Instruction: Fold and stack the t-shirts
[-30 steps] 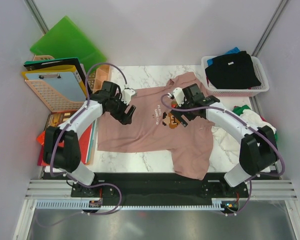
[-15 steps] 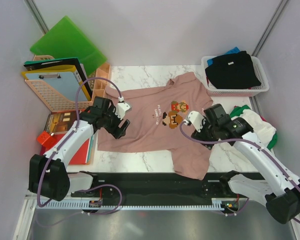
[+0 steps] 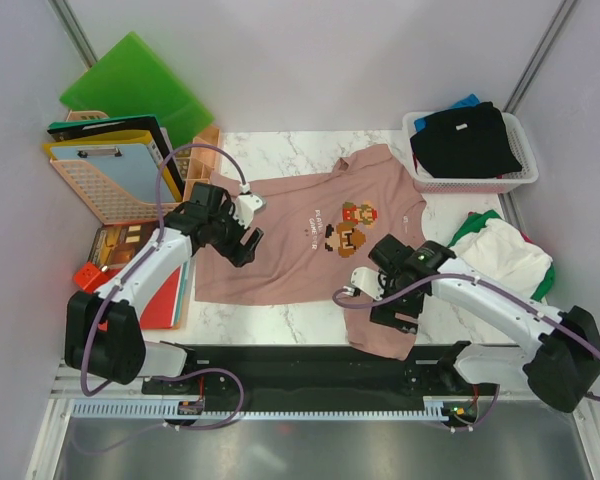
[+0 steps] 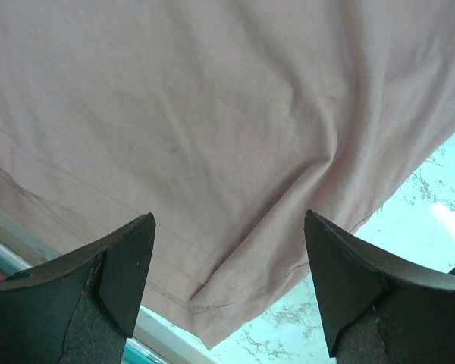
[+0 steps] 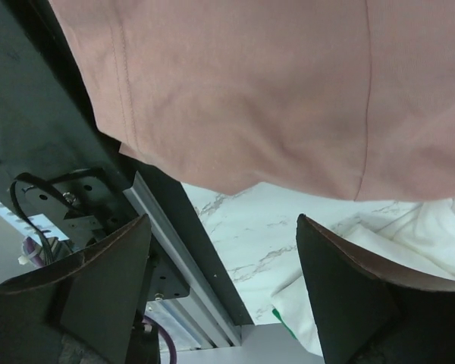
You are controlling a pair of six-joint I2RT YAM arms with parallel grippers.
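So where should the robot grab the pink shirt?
Pinch the dusty pink cloth t-shirt at its sleeve over the table's near edge, coming from the right. It lies flat on the white marble table, but that loose edge gives a lip, and the open right tool hovers there.

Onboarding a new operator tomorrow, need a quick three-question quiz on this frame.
1. True or false: the left gripper is clamped on the pink t-shirt.
2. What lies on top in the white basket? A) black shirt B) red folder C) clipboard
3. Which gripper hovers over the shirt part overhanging the table's near edge?
Key: 1 false, its jaws stand open above the cloth; 2 A; 3 right gripper, also open.
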